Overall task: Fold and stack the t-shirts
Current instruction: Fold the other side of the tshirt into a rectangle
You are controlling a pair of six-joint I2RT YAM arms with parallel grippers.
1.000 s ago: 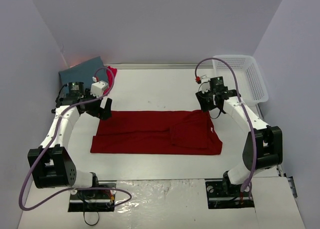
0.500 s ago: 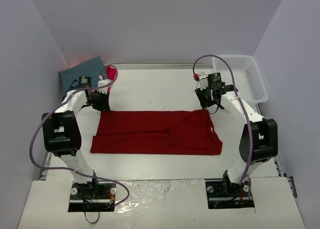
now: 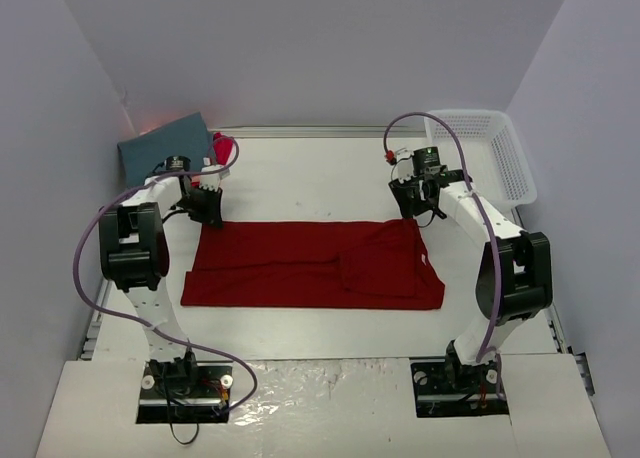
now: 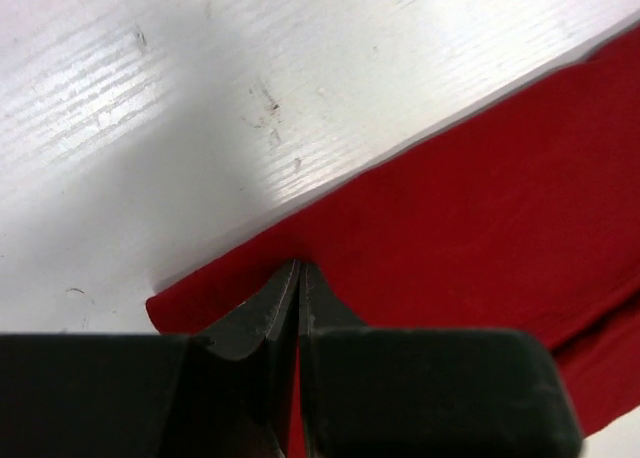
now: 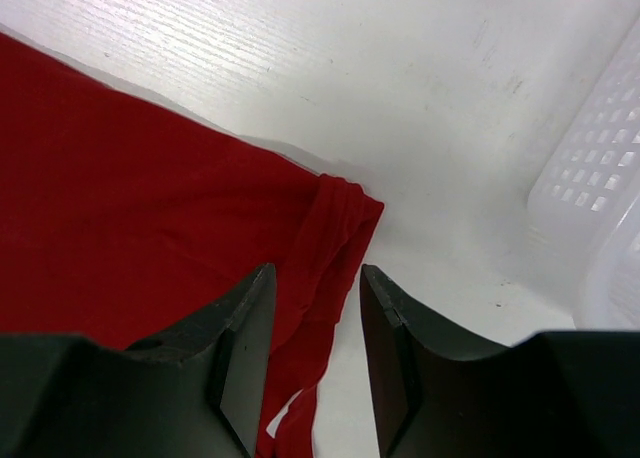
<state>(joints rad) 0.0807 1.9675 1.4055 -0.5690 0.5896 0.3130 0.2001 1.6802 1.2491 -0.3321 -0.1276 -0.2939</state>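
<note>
A deep red t-shirt (image 3: 310, 263) lies flat on the white table as a long folded rectangle. My left gripper (image 3: 210, 216) is at its far left corner. In the left wrist view the fingertips (image 4: 300, 270) are pressed together on the red cloth (image 4: 480, 208) at its edge. My right gripper (image 3: 412, 210) is at the far right corner. In the right wrist view it (image 5: 315, 278) stands open, with the bunched corner of the shirt (image 5: 335, 228) between its fingers and a gap on the right side. A slate-teal t-shirt (image 3: 165, 143) and a pinkish-red t-shirt (image 3: 223, 144) lie at the back left.
A white mesh basket (image 3: 490, 158) stands at the back right, and in the right wrist view its wall (image 5: 600, 198) is close to my right gripper. Walls close in the table on the left, back and right. The arm bases sit at the near edge.
My left gripper has moved in to the shirt's far left corner and shut on the cloth. The right gripper has shifted slightly at the far right corner and its jaws have narrowed a little.
</note>
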